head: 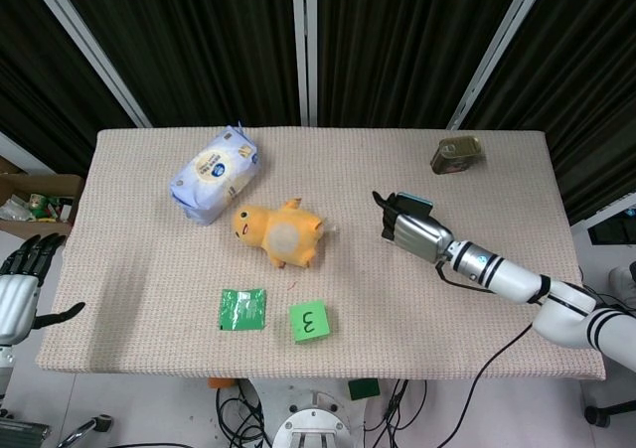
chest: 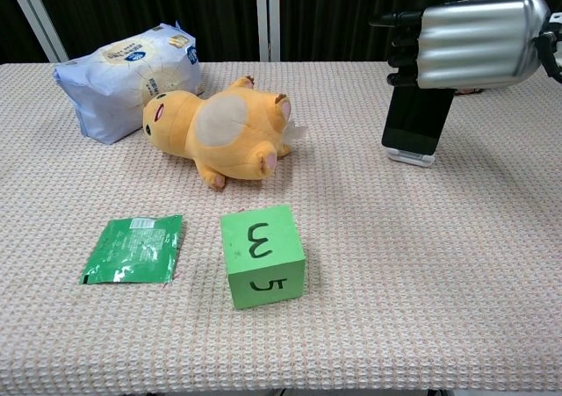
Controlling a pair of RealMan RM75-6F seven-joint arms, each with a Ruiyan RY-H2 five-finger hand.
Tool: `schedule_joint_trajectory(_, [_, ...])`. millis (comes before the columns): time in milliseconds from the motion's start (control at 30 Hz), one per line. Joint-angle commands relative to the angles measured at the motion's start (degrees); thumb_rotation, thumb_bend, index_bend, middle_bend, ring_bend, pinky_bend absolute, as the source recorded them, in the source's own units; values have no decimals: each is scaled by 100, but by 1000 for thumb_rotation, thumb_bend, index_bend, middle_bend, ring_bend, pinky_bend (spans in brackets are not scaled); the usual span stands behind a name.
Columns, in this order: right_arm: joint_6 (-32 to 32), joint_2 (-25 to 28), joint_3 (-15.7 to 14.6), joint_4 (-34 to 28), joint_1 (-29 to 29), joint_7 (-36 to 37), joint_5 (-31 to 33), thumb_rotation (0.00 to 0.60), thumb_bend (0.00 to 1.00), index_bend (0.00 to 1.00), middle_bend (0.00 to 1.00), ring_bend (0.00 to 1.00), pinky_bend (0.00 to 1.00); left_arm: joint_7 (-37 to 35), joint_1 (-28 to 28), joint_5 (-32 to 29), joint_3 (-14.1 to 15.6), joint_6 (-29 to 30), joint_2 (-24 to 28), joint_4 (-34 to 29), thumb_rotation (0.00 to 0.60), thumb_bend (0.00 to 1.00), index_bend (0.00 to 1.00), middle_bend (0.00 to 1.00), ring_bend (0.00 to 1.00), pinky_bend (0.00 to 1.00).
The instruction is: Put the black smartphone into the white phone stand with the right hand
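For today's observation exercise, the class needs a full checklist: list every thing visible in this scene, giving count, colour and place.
Black smartphone: one, black, upright on the stand, right side of the table, held from above.
White phone stand: one, white, under the phone.
Yellow plush animal toy: one, yellow, lying mid-table.
Pale blue soft wipes pack: one, far left, just beside the plush toy.
Green foil sachet: one, near left.
Green foam cube marked 3: one, near centre.
Brown tin can: one, far right corner.
Beige woven table cover: one.
Right hand: silver and black, gripping the phone's top.
Left hand: silver and black, off the table's left edge, holding nothing.
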Motion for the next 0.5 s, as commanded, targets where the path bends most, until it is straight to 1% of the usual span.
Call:
schedule_joint_trajectory(33, [-33, 24, -12, -26, 5, -12, 42, 600, 628, 346, 477, 528, 17, 10, -19, 3, 17, -52, 7, -5, 539, 0, 89, 77, 45, 177])
schedule_joint_trajectory(500, [-86, -58, -66, 40, -11, -127, 188, 600, 628, 346, 463, 513, 16, 35, -32, -23, 18, -90, -1, -5, 539, 0, 88, 77, 45, 176])
